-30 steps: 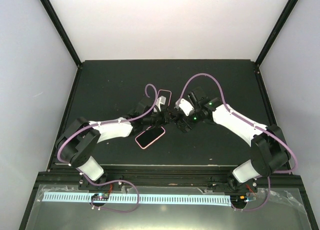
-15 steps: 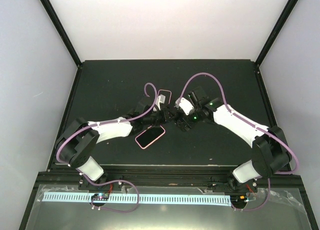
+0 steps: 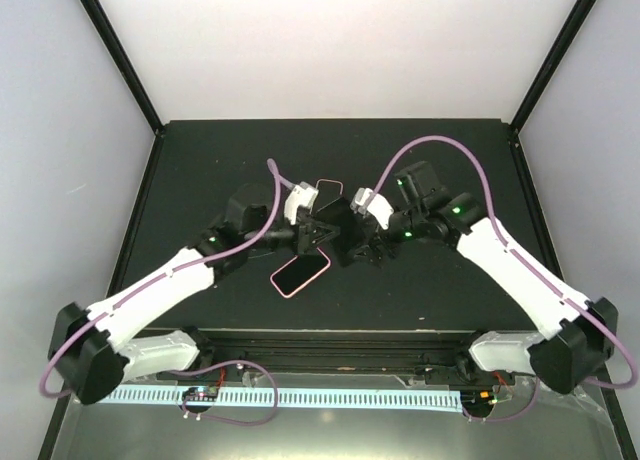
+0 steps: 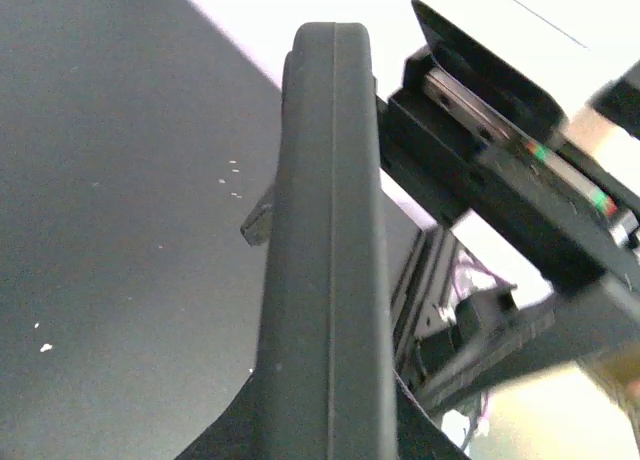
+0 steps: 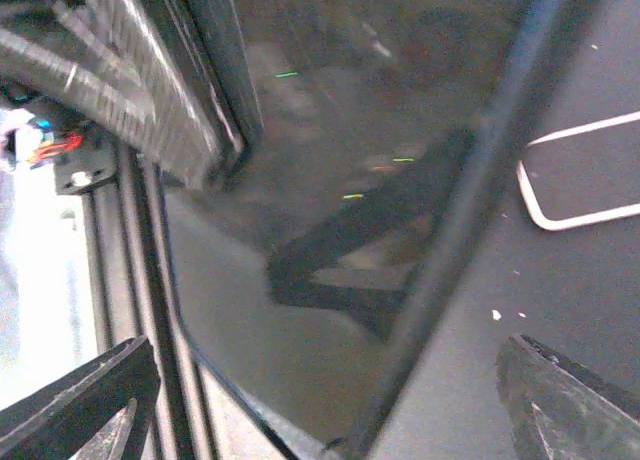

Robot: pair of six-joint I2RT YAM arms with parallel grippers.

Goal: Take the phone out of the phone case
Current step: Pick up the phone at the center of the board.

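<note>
One dark phone (image 3: 335, 230) is up in the air over the middle of the counter (image 3: 440, 170), right between the two arms. It stands on its thin side. Its long side runs roughly front to back, between the two end effectors.

The left end effector sits at the left long side of the phone and seems to be clamped on it, though the phone hides its tips. The right end effector is at the right side. Its two fingers (image 5: 85, 400) are spread wide, one on each side of the shiny screen, and I cannot tell if they touch it. Both arms are just as near, so I think either one could pull along that long line.

I cannot tell if a dark case is on the phone.

Counting: one phone, two end effectors, and two pink-edged things lying flat on the counter. The near pink-edged thing (image 3: 300, 273) lies just in front of the left end effector. The far pink-edged thing (image 3: 330, 188) lies just behind it. One may be the case.
</note>
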